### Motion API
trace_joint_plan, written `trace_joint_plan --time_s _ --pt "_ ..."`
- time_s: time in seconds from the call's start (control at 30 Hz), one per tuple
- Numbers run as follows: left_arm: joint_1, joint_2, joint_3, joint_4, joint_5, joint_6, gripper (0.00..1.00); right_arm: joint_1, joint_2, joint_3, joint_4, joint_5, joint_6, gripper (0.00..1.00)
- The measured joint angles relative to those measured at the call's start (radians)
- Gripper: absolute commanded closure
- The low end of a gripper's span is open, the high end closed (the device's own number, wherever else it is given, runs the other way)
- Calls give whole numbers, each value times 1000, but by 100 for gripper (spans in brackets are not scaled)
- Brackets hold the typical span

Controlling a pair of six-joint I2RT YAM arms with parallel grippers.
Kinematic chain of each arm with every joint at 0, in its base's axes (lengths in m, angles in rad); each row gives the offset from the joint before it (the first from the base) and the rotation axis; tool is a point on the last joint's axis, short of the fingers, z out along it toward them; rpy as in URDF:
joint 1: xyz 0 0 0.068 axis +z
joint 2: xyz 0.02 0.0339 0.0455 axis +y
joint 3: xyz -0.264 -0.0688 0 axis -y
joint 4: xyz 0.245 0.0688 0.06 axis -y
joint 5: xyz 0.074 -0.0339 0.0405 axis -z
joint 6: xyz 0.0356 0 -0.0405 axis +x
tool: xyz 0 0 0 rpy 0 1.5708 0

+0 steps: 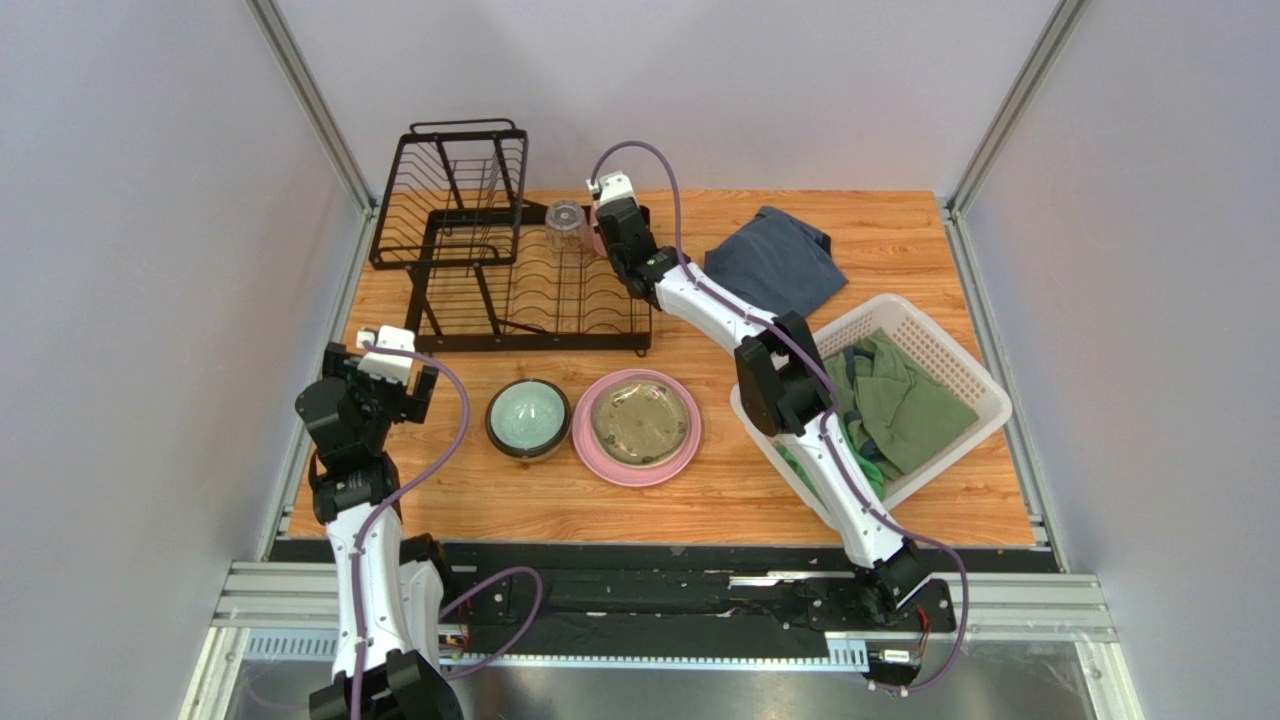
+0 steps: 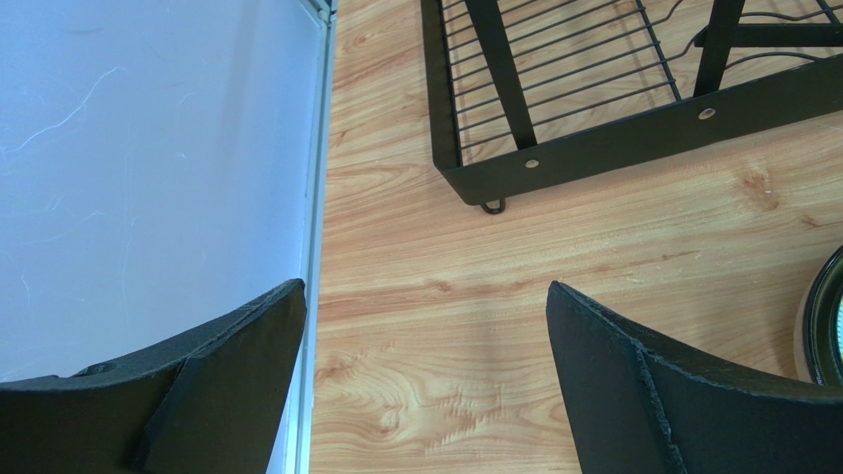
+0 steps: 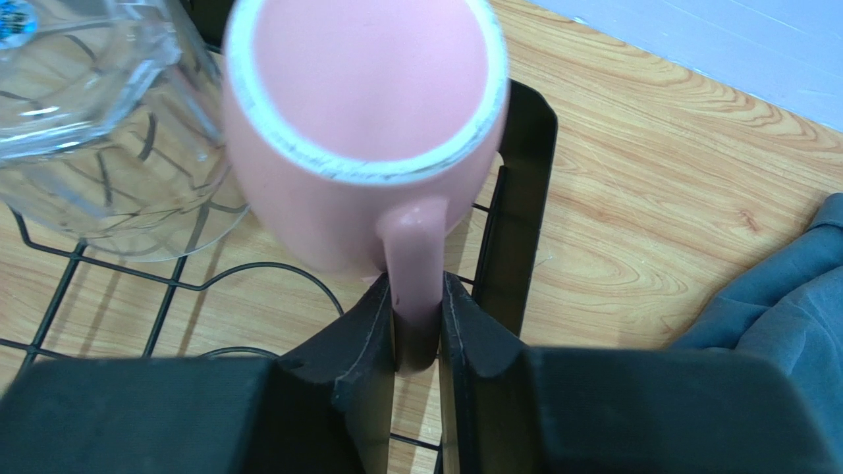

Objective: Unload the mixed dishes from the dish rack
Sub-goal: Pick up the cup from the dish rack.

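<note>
My right gripper [image 3: 416, 308] pinches mug [image 3: 366, 118] handle, mug in rack [image 1: 451, 195]. My left gripper [image 2: 425, 301] spread, empty. Teal bowl [image 1: 528, 417], plate [image 1: 687, 444] out on table [image 1: 721, 488]. Mug, glass [image 3: 89, 109] remain.

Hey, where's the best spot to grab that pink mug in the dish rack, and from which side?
Grip the handle, coming from the right side of the dish rack. The pink mug sits base-up with its handle sticking out that way, and the right tool is pinched on it. The glass tumbler crowds the opposite side.
</note>
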Motion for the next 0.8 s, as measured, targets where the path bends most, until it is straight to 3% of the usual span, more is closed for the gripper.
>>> trace_joint_plan --time_s 0.17,0.3,0.8 --pt "0 0 0 0 0 0 1 -3 0 0 0 -6 2 88" --pt "0 0 0 0 0 0 1 -3 0 0 0 -9 2 100" --pt "0 0 0 0 1 0 1 -4 -6 0 -17 3 3 100"
